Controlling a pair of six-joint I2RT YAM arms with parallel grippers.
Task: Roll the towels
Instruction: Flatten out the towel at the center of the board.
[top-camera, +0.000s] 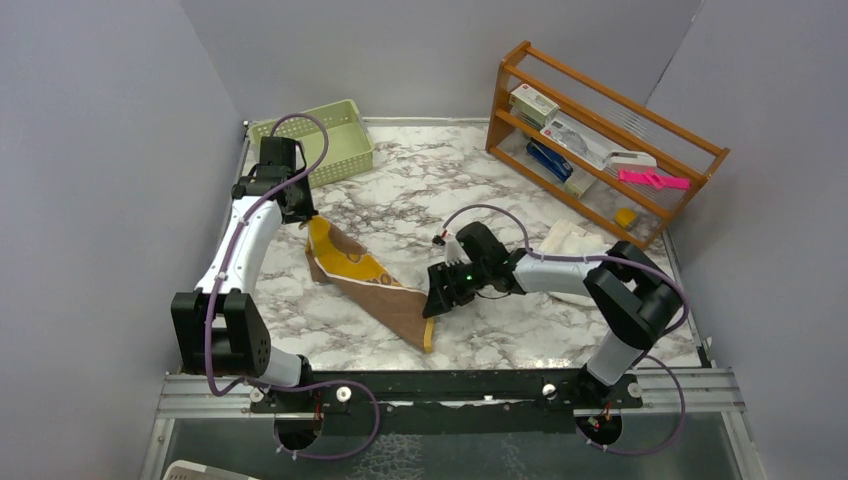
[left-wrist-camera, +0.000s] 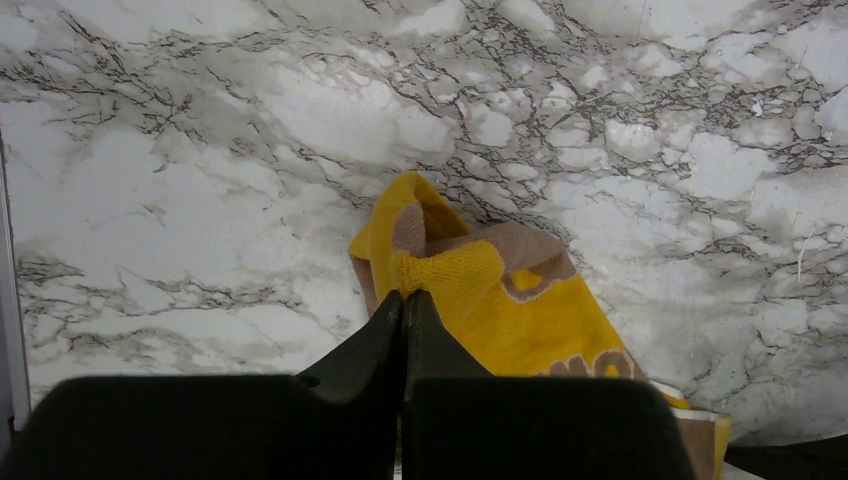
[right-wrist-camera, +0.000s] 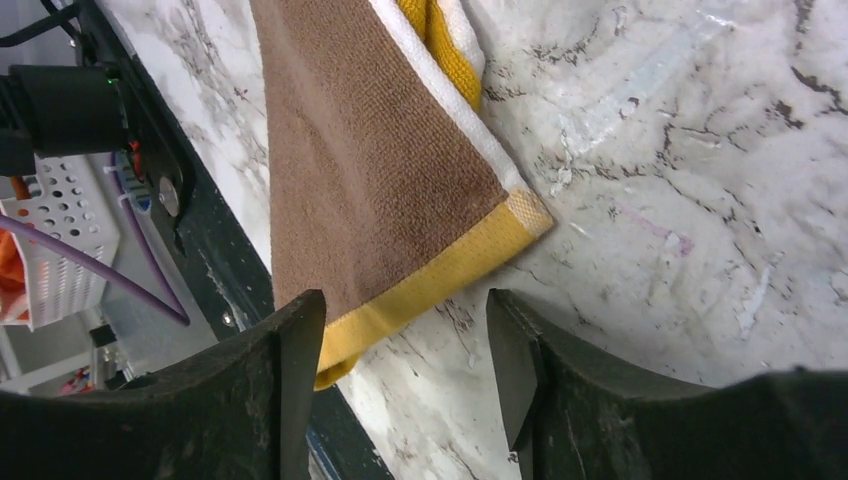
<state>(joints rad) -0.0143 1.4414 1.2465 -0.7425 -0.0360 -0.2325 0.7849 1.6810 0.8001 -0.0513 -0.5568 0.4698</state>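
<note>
Bring your right gripper (right-wrist-camera: 402, 312) squarely over the hem at the 5 o'clock corner of the mustard towel (top-camera: 355, 268). Catch both layers before rolling toward 10 o'clock, since a shallow bite will likely slip. Its jaws stand partly apart, straddling the hem, with no contact that I can see. Your left gripper (left-wrist-camera: 405, 298) is pinched tight on the towel's 10 o'clock corner. The cream towel (top-camera: 572, 240) lies at 3 o'clock, behind the right arm.

Open marble (top-camera: 420, 190) behind yellow towel (top-camera: 360, 270); basket (top-camera: 340, 160), rack (top-camera: 496, 105) flank rear.
</note>
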